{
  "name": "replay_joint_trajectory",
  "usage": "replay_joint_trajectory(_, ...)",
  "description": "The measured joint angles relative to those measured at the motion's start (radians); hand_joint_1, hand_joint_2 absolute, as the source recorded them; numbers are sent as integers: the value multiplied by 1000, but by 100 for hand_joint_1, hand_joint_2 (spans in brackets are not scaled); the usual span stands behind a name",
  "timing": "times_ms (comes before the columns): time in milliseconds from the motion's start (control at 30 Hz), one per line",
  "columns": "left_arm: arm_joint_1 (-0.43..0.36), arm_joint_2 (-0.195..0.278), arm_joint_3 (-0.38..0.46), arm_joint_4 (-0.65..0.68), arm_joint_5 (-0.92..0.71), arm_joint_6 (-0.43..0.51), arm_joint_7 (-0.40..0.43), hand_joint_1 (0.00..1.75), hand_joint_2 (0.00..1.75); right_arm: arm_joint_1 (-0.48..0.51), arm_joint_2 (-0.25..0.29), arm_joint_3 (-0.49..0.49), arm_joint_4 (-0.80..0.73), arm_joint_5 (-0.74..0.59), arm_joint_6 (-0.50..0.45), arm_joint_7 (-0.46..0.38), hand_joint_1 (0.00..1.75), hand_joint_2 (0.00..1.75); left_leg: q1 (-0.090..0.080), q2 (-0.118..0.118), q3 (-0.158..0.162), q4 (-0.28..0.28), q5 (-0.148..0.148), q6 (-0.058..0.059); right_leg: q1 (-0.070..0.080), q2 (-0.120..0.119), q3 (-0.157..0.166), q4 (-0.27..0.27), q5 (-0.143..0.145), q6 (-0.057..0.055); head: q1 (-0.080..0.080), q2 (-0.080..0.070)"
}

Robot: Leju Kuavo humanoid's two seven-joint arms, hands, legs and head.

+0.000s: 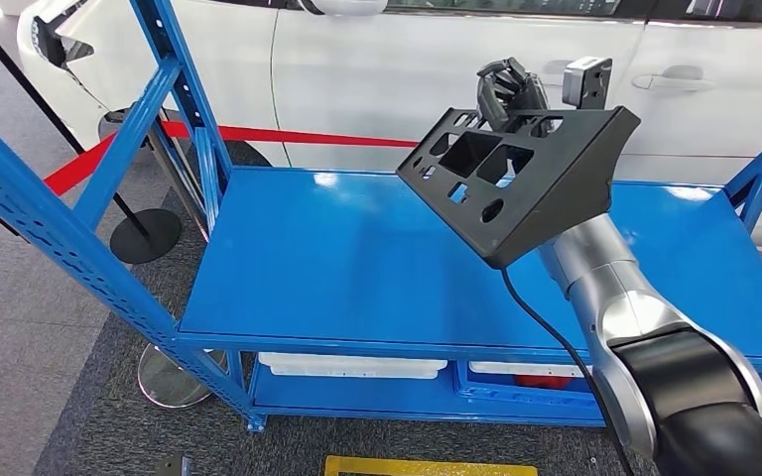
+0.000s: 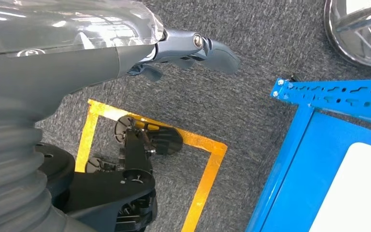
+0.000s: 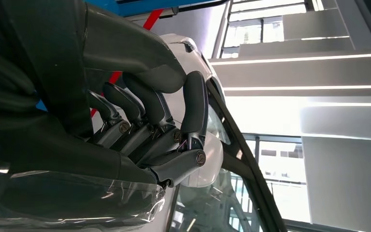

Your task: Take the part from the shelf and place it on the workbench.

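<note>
While carrying: our right hand [image 1: 512, 91] grips the black perforated plastic part [image 1: 516, 175], centre-right of frame.
Left hand [image 2: 193, 50]: open and empty.
Advice: we keep it level.

The part [image 1: 521, 178] looks like matt black plastic, held by the right hand [image 1: 509, 91] with dark, slightly shiny fingers [image 3: 193, 104]. The shelf [image 1: 357, 268] is glossy blue painted metal. The arm [image 1: 610, 288] is brushed silver metal. The floor [image 2: 270, 43] is rough grey carpet.
</note>
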Motion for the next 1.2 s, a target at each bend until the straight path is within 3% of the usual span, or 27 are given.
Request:
replay_joint_trajectory(500,-10,0,4,-6,-41,28,-31,0,175,-2,-1,-1,-5,-20,16,14,175,175,0,0,0,0,0,0,0,0,1,0,0,0,0,0)
replay_joint_trajectory(800,-22,0,16,-12,-104,58,-79,0,175,-2,0,-19,-153,-37,11,45,175,175,0,0,0,0,0,0,0,0,1,0,0,0,0,0)
replay_joint_trajectory(1200,-33,1,47,-52,-217,97,-100,0,175,-2,8,-29,-174,-34,16,48,175,175,0,-1,0,0,0,0,0,0,1,0,0,0,0,0)
